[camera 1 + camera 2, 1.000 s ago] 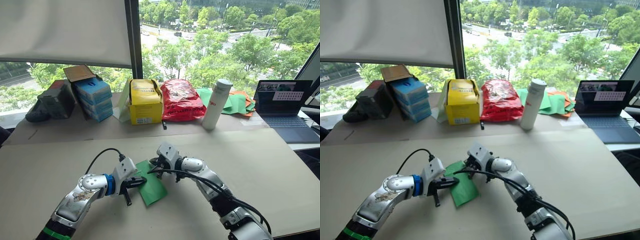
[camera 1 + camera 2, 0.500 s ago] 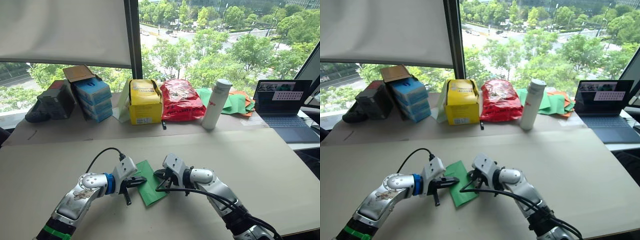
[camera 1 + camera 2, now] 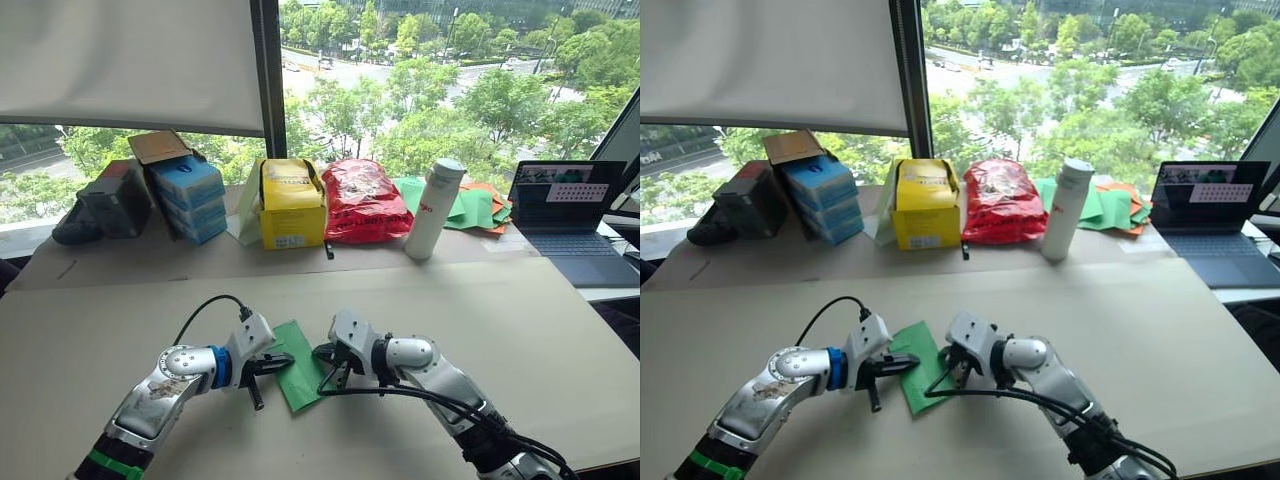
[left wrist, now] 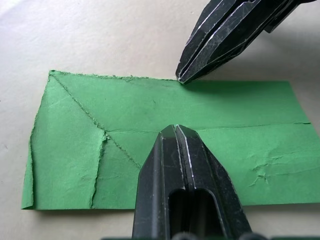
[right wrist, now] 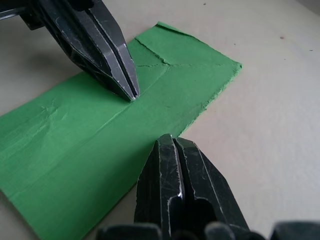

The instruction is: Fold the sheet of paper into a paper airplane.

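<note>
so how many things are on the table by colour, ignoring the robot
green: 2, the folded paper and the pile, which also holds orange sheets
yellow: 1, box
red: 1, bag
blue: 1, stack of boxes
white: 1, bottle
dark: 3, laptop, box and bag
total: 9

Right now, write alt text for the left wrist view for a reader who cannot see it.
A folded green sheet of paper with diagonal creases lies flat on a pale table. The left gripper, shut, presses its tip on the middle of the paper. The right gripper, also shut, touches the paper's far edge.
</note>
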Motion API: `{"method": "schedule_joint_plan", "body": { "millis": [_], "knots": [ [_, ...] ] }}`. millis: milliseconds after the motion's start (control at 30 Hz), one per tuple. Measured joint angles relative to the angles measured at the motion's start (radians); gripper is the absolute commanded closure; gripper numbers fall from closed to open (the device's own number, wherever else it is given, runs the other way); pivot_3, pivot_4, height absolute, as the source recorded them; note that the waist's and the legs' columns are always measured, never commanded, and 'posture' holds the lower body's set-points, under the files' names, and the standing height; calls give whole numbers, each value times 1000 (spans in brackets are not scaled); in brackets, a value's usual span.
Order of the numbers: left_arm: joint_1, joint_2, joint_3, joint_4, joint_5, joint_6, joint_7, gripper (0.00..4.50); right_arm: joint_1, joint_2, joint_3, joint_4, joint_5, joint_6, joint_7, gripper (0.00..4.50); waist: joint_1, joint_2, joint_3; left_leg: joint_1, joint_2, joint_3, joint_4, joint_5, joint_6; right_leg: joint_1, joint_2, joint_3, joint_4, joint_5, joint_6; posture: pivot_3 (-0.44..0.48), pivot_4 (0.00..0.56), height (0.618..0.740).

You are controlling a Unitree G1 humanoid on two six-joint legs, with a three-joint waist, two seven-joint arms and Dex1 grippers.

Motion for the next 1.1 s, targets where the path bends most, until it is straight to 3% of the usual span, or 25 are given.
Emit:
{"method": "schedule_joint_plan", "body": {
  "millis": [1100],
  "knots": [
    [-34,-8,-22,39,5,-7,-21,4500,115,-285,72,-262,-98,-164,159,4486,23,-2,-1,1,0,0,0,0,1,4,3,-3,-5,-1,1,0,150,740]
  ]
}}
